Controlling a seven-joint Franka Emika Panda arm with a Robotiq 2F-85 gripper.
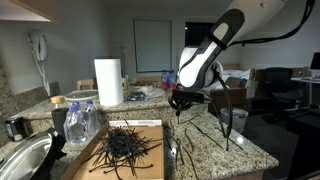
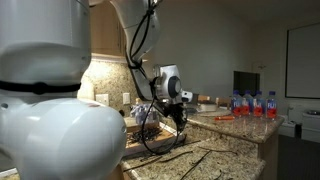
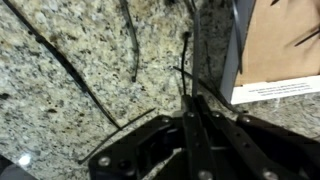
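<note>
- Granite desk (image 3: 60,120), speckled tan/grey, carries everything; seen in wrist view & both ext. views.
- Hand (image 3: 189,100) comes in from bottom of wrist view, fingers pressed together, clamped on a thin black tie (image 3: 185,60).
- Tie sticks out past the fingertips, straight up in wrist view, free end over bare granite; can't tell if that end touches the desk.
- In an ext. view the hand (image 1: 181,103) hangs just above the desk, pointing down, w/ thin black strands below it.
- Loose ties (image 3: 131,40) lie scattered flat on the granite around the hand, some touching or crossing each other; one long one (image 3: 60,65) runs diagonally.
- Cardboard sheet (image 3: 280,45) lies just beside the hand, edge near the held tie, not touching it.
- Tie pile (image 1: 125,148) sits tangled on that cardboard in an ext. view, near the hand.
- Paper towel roll (image 1: 108,82) upright at the back of the desk, well apart from the hand.
- Clear water bottle (image 1: 80,120) stands beside the cardboard, on the far side from the hand.
- Red-labelled bottles (image 2: 250,103) grouped at the far end of the desk in an ext. view; hand (image 2: 172,115) well apart from them.
</note>
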